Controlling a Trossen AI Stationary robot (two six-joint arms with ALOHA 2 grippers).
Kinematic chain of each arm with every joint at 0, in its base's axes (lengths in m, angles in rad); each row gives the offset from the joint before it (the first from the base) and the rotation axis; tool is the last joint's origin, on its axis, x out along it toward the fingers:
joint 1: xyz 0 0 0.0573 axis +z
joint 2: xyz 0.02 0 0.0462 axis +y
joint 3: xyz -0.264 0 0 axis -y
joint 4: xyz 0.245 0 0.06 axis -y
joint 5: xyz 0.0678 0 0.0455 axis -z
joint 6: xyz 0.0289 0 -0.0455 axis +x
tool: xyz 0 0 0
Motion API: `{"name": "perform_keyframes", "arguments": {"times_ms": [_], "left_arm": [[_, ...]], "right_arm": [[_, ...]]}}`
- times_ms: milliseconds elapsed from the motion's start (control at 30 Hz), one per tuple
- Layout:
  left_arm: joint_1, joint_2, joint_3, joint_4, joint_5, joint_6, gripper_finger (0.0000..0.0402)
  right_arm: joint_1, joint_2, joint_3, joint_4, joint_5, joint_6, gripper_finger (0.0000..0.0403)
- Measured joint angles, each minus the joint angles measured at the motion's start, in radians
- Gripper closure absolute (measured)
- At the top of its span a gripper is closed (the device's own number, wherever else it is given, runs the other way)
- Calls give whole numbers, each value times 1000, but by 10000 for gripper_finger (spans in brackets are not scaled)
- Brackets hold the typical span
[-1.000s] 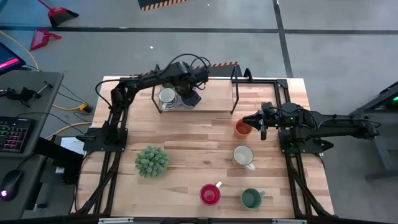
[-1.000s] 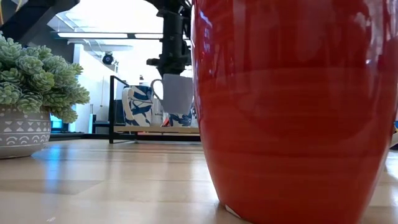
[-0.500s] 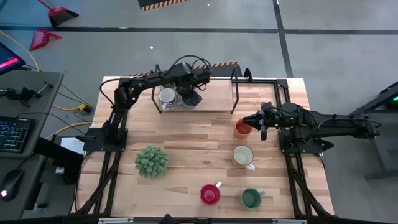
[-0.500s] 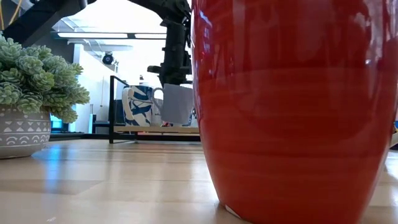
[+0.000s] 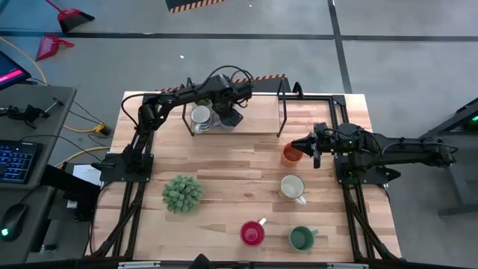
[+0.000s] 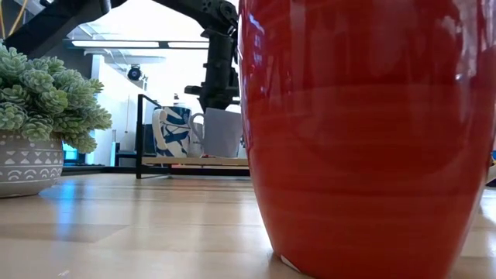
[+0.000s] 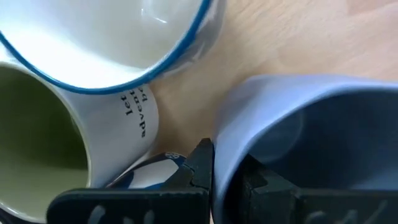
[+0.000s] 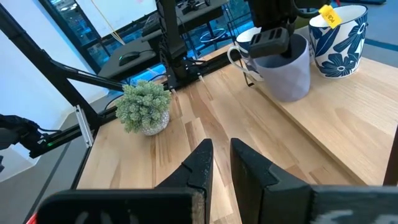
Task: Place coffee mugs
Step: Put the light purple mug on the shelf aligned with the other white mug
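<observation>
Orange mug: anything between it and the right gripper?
Nothing visible. In the high view the right gripper hangs right beside the orange mug, with no object between them. The white mug stands nearer the front edge of the table, off that line.

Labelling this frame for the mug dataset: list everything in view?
light wooden table: one
raised wooden shelf on a black frame: one, far edge of the table
pale blue-grey ceramic mug: one, at the shelf, gripped by its rim
white mug with blue floral pattern: at least one, on the shelf
plain white mug: one, on the shelf
orange mug: one, table, right side
cream mug: one, nearer than the orange mug
red mug: one, near edge
dark green mug: one, beside the red mug
bushy green potted plant: one, table's left
left gripper: shut on the blue-grey mug's rim
right gripper: beside the orange mug, slightly open, empty
</observation>
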Motion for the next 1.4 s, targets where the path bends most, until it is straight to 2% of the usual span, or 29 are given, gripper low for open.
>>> {"name": "perform_keyframes", "arguments": {"times_ms": [100, 333, 500, 900, 1233, 1400], "left_arm": [[0, 0, 0, 1, -5, 3, 394], [0, 0, -1, -1, -31, 2, 356], [0, 0, -1, -1, -38, 24, 349], [33, -1, -1, -22, 38, 45, 327], [54, -2, 1, -50, 37, 46, 282], [54, -3, 58, -64, 26, 54, 269]], "right_arm": [[0, 0, 0, 0, 0, -1, 366], [0, 0, 0, 0, 0, -2, 366], [0, 0, 0, -5, -1, 7, 366], [0, 0, 0, -19, -8, 24, 366], [0, 0, 0, -25, -19, 18, 366], [0, 1, 0, -41, -19, 16, 366]]}}
